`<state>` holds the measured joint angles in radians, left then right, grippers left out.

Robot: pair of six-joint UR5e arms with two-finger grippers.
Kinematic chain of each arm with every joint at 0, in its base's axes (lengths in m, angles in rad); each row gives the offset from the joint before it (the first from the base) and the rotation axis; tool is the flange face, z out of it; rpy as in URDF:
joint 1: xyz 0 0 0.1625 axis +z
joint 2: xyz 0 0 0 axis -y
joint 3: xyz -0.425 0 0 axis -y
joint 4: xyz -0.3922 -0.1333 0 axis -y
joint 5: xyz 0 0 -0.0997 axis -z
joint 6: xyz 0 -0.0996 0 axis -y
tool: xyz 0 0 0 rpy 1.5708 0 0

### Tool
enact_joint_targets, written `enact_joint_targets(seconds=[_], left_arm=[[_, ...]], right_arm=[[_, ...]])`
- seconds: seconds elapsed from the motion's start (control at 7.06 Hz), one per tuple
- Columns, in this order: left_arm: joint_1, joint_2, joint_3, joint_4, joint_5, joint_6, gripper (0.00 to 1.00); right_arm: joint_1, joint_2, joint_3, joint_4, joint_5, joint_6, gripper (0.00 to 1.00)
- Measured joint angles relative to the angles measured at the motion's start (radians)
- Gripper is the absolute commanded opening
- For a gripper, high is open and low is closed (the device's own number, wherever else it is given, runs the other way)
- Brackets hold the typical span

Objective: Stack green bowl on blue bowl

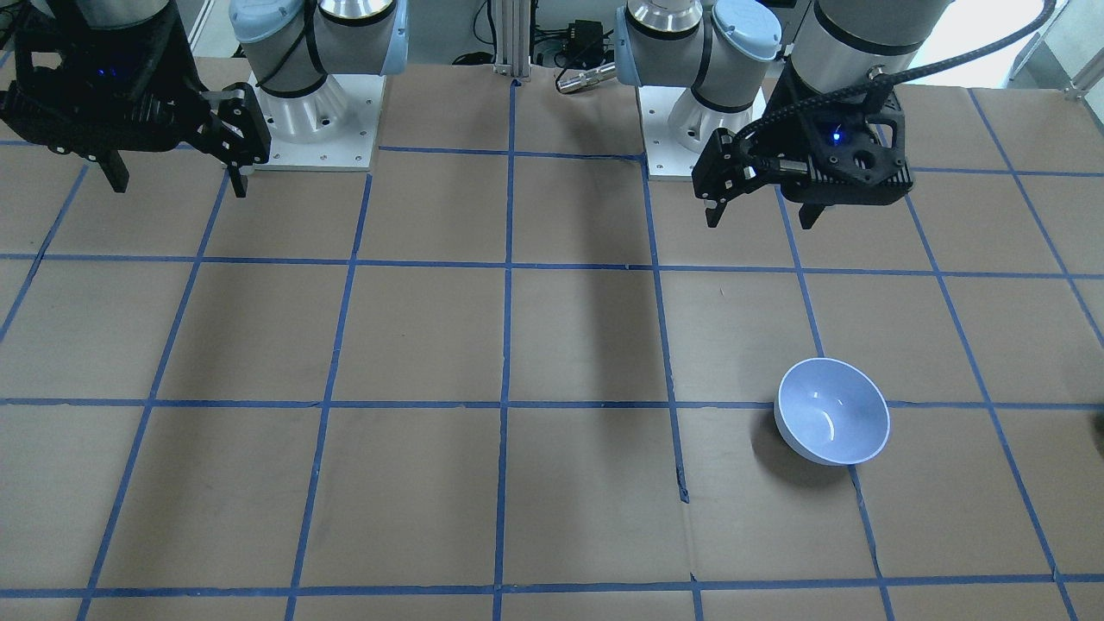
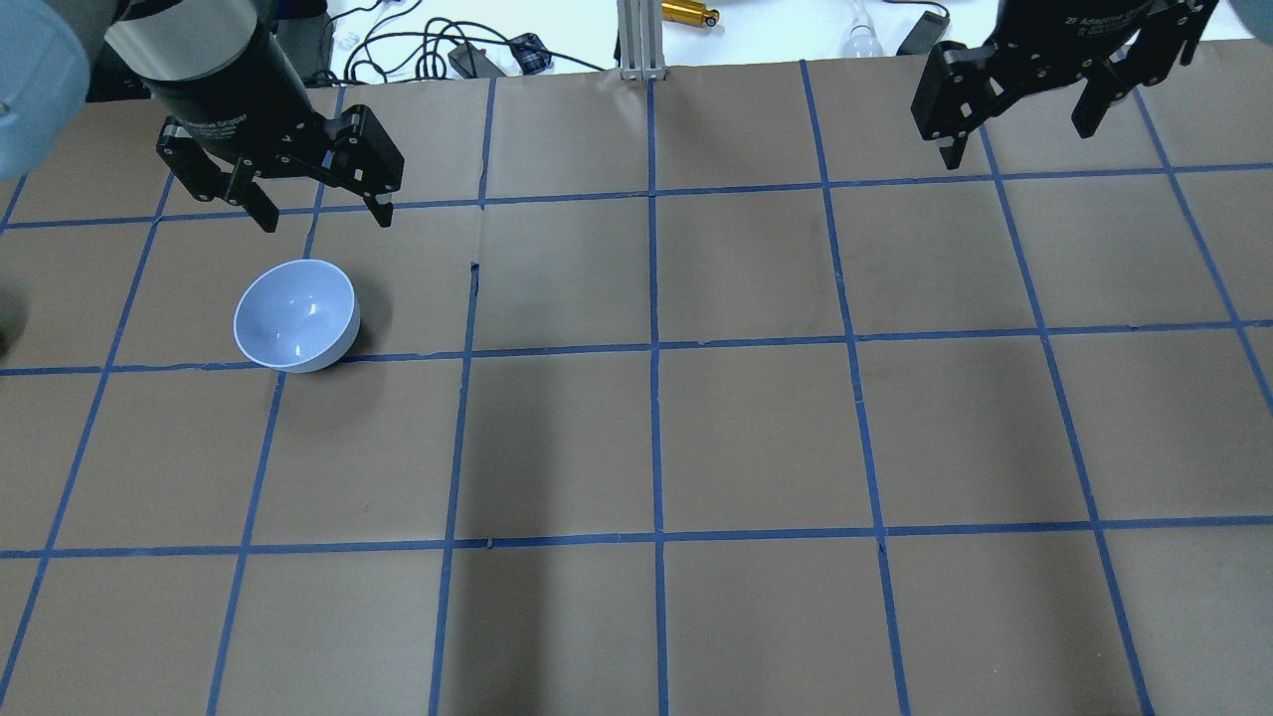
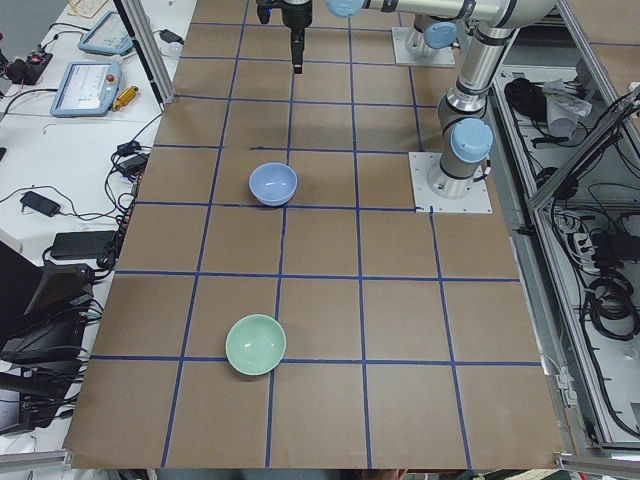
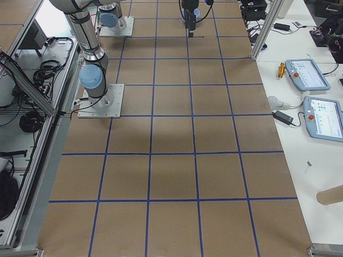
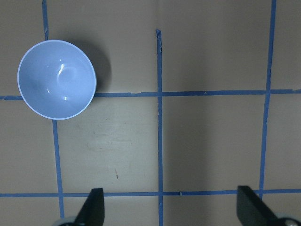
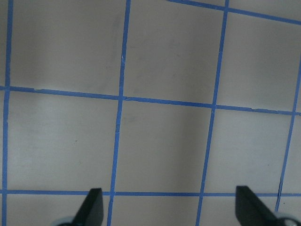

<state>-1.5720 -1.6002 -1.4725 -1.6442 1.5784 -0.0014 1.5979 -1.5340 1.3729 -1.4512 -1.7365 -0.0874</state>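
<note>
Green bowl (image 3: 255, 344): glossy, rigid, likely slippery; pinch at rim. Well apart from blue bowl (image 2: 296, 315). Left gripper (image 2: 325, 217), right gripper (image 2: 1016, 144): both wide, empty.

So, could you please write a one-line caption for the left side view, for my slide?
Green bowl and blue bowl sit apart, upright on the gridded table, not yet stacked.

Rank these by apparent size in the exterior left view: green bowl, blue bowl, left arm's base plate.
Left arm's base plate, green bowl, blue bowl. The green bowl sits nearer the camera, so the bowls' order is unsure.
</note>
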Motion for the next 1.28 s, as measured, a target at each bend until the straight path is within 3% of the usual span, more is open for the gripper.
enact_joint_targets(seconds=[0.99,1.28], left_arm=[[0.011,-0.007,-0.005,0.0,0.0,0.011,1.0],[0.035,-0.008,-0.004,0.007,0.008,0.133,1.0]], right_arm=[[0.0,0.0,0.0,0.0,0.0,0.0,1.0],[0.0,0.0,0.0,0.0,0.0,0.0,1.0]])
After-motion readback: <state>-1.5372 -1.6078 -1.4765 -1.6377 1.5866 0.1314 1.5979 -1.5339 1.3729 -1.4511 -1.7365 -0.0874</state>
